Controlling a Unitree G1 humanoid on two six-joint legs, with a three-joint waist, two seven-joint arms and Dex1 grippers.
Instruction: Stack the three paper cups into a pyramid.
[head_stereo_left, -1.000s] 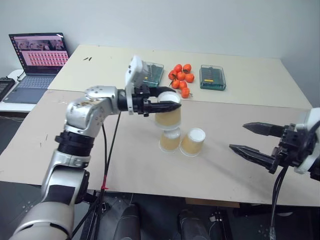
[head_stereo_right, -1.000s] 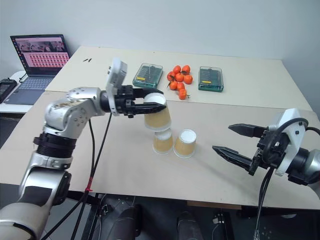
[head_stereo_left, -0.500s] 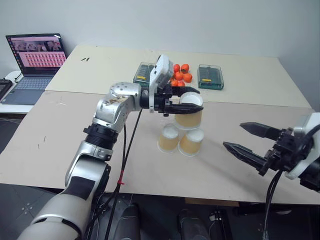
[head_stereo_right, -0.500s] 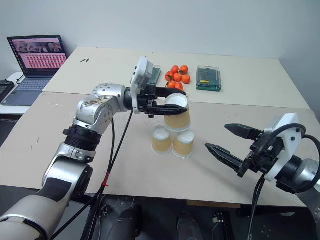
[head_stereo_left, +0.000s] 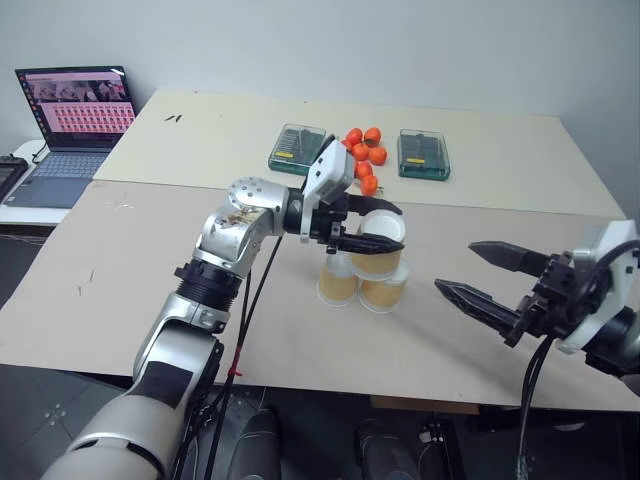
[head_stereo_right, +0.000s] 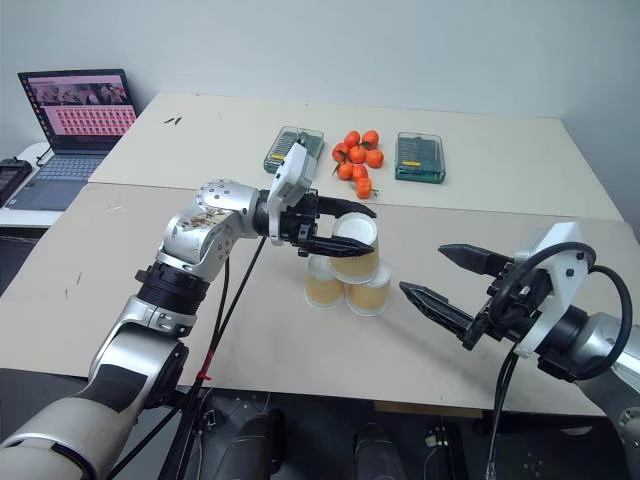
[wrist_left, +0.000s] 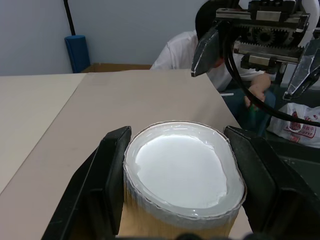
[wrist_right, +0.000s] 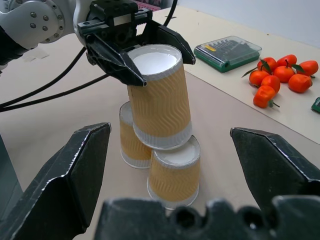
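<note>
Two paper cups stand upside down, side by side, at the middle of the tan table. A third paper cup is upside down with its white base up. It tilts slightly, its rim at the tops of the two below. My left gripper is shut on it, one black finger on each side near the base. I cannot tell whether the cup rests on the pair or hangs just above them. My right gripper is open, holds nothing, and is level to the right of the cups, pointing at them.
At the back of the table lie a cluster of small orange fruits and two green cases. An open laptop stands on a side table at far left. A person sits beyond the table's right end.
My left gripper carried the cup to the right and down, from over the left cup to over the gap between both. The right gripper has stayed open and nearly still.
</note>
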